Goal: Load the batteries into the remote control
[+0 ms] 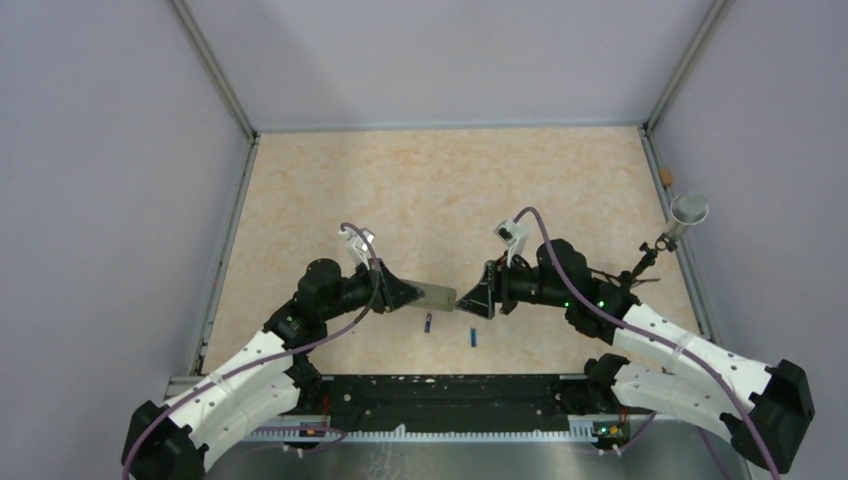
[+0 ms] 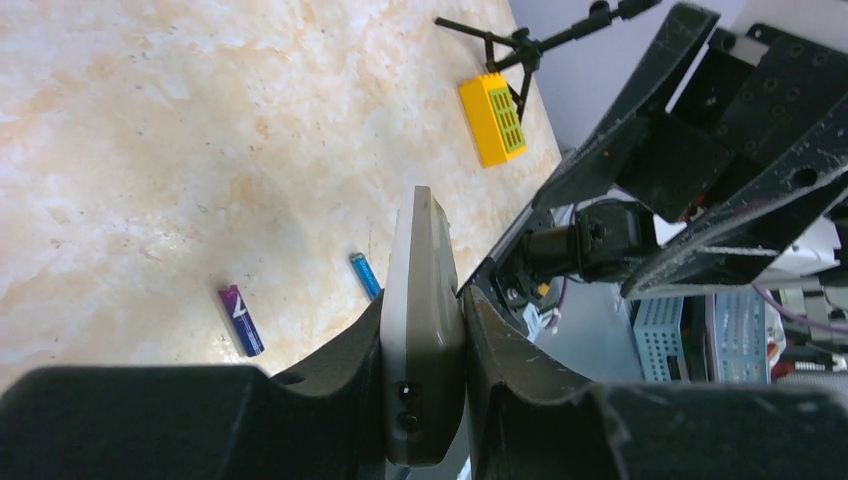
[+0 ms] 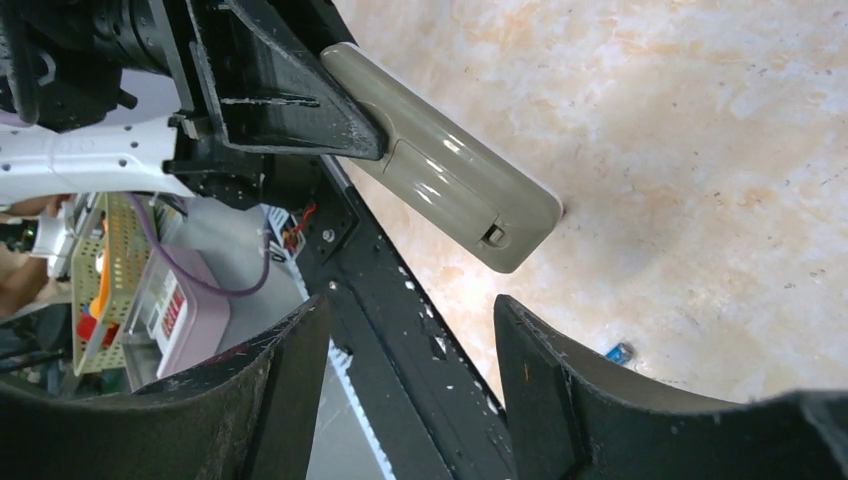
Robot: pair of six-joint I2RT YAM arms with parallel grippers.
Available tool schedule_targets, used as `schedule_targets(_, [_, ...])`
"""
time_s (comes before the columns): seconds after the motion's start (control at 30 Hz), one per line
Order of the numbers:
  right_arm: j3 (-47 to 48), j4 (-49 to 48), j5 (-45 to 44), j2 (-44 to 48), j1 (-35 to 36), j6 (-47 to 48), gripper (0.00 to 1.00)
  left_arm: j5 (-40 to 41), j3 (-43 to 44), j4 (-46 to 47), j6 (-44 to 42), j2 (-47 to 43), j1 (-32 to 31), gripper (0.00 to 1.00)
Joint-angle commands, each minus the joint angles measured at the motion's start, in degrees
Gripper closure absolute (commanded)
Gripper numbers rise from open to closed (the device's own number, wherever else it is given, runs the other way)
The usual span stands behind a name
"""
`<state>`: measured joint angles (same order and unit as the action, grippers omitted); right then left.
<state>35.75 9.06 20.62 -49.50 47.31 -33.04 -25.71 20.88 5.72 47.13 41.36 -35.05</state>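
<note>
My left gripper [image 1: 408,293] is shut on the remote control [image 1: 436,295], a slim grey bar held above the table, its free end pointing right. In the left wrist view the remote [image 2: 423,300] stands on edge between the fingers. In the right wrist view its grey back with the battery cover [image 3: 450,185] shows. My right gripper [image 1: 478,298] is open and empty, just right of the remote's free end. Two batteries lie on the table below: a purple-blue one [image 1: 429,322] [image 2: 241,320] and a lighter blue one [image 1: 473,336] [image 2: 365,275] [image 3: 618,352].
A yellow block [image 2: 492,118] lies by a small black tripod [image 2: 520,45] near the right side of the table. The tripod stand with a grey cup [image 1: 688,210] is at the right wall. The black base rail [image 1: 440,390] runs along the near edge.
</note>
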Motion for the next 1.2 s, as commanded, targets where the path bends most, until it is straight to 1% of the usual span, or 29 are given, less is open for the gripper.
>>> schedule_targets(0.0, [-1.1, -8.5, 0.2, -0.6, -0.5, -5.1, 0.41, 4.4, -0.6, 2.7, 2.8, -1.4, -0.1, 1.0])
schedule_targets(0.17, [-1.9, -14.1, 0.0, -2.8, -0.5, -7.7, 0.43, 5.0, -0.9, 2.6, 4.1, -2.4, -0.2, 1.0])
schedule_targets(0.53, [-1.6, -19.4, 1.4, -8.1, -0.2, -10.1, 0.44, 4.1, -2.2, 5.0, 7.1, -3.1, -0.2, 1.0])
schedule_targets(1.17, [-3.1, -21.5, 0.1, -10.4, 1.1, -11.8, 0.47, 4.2, -2.8, 6.3, 9.8, -5.9, -0.1, 1.0])
